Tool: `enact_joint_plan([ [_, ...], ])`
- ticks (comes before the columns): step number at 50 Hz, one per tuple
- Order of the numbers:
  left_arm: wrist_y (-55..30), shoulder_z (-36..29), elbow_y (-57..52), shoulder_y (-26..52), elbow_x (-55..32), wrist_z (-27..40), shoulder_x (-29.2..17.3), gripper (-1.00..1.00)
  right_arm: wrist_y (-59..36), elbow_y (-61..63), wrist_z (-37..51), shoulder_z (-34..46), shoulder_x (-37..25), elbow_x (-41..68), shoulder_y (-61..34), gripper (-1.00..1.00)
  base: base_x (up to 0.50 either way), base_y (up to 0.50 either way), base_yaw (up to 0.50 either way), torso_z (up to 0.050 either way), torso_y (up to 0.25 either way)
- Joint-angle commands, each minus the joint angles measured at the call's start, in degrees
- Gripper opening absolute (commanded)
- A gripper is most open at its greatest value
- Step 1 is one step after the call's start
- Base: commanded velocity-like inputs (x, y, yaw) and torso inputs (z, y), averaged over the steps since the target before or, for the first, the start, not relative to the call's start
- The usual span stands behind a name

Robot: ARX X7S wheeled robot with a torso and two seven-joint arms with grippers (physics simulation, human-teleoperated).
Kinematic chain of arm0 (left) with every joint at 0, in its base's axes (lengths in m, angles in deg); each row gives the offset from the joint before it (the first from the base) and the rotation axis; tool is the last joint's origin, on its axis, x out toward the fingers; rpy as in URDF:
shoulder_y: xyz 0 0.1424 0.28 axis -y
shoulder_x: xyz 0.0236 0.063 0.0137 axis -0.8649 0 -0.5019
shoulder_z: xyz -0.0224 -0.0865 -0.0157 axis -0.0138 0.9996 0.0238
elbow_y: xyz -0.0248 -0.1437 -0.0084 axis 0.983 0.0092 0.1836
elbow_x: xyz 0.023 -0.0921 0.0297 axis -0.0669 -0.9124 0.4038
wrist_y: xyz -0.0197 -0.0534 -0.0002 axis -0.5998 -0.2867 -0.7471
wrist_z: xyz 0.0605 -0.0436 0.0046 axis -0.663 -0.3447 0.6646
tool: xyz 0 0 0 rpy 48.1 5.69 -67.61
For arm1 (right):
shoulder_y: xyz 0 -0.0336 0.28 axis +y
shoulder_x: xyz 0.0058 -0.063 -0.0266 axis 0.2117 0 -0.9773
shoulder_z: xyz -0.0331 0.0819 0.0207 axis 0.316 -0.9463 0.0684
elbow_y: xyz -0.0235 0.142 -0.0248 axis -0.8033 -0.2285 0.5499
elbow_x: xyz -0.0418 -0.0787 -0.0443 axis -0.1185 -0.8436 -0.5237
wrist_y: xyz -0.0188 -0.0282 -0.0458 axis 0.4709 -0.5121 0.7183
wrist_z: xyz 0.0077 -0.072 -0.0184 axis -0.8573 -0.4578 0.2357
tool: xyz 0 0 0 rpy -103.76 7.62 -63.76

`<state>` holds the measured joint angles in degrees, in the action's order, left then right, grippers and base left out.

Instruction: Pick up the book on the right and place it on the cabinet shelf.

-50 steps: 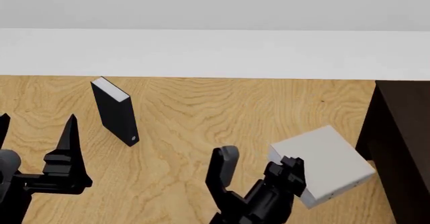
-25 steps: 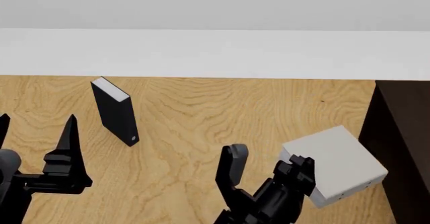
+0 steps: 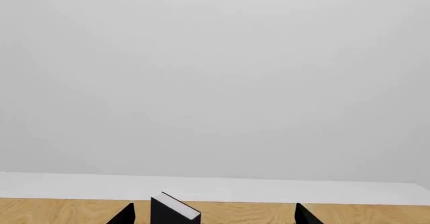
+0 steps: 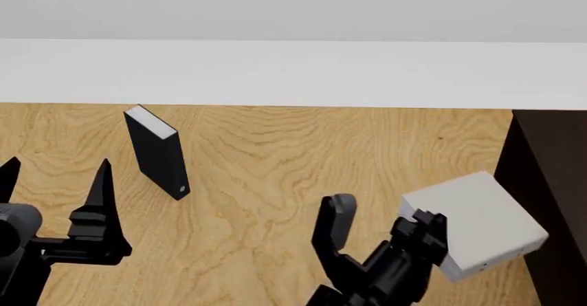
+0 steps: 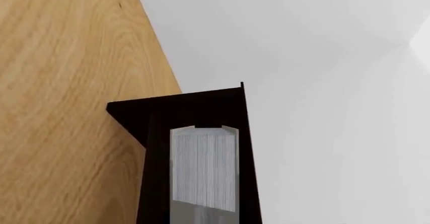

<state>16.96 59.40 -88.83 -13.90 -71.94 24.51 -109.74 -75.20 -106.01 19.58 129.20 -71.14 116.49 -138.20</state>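
Observation:
The light-grey book (image 4: 477,227) is held tilted above the wooden floor, its far corner close to the dark cabinet (image 4: 550,182) at the right edge. My right gripper (image 4: 424,229) is shut on the book's near side. In the right wrist view the book's ribbed pale page edge (image 5: 201,168) fills the space between dark sides. No shelf board can be made out in the head view. My left gripper (image 4: 55,182) is open and empty at the lower left, its pointed fingers (image 3: 303,215) wide apart.
A black book with a white edge (image 4: 158,151) stands upright on the wooden floor (image 4: 275,161) at the left, ahead of my left gripper; it also shows in the left wrist view (image 3: 171,211). A white wall (image 4: 293,72) runs along the back.
My right gripper has carried the light-grey book to the right, closer to the dark cabinet. My left gripper has shifted slightly right.

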Motion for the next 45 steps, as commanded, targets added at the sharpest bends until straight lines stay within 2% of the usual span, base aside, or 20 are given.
enact_joint_plan([
  [1, 0.3, -0.13, 0.25, -0.02, 0.05, 0.07, -0.13, 1.0, -2.11, -1.74, 0.88, 2.07, 0.0, -4.91, -0.38, -1.0, 0.0, 0.0, 0.0, 0.0, 0.01],
  [45, 1.16, -3.8, 3.01, 1.23, 3.28, 0.46, 0.31, 1.0, 2.62, -10.67, -2.06, 0.15, 0.0, -8.14, 0.99, -1.0, 0.0, 0.0, 0.0, 0.0, 0.001],
])
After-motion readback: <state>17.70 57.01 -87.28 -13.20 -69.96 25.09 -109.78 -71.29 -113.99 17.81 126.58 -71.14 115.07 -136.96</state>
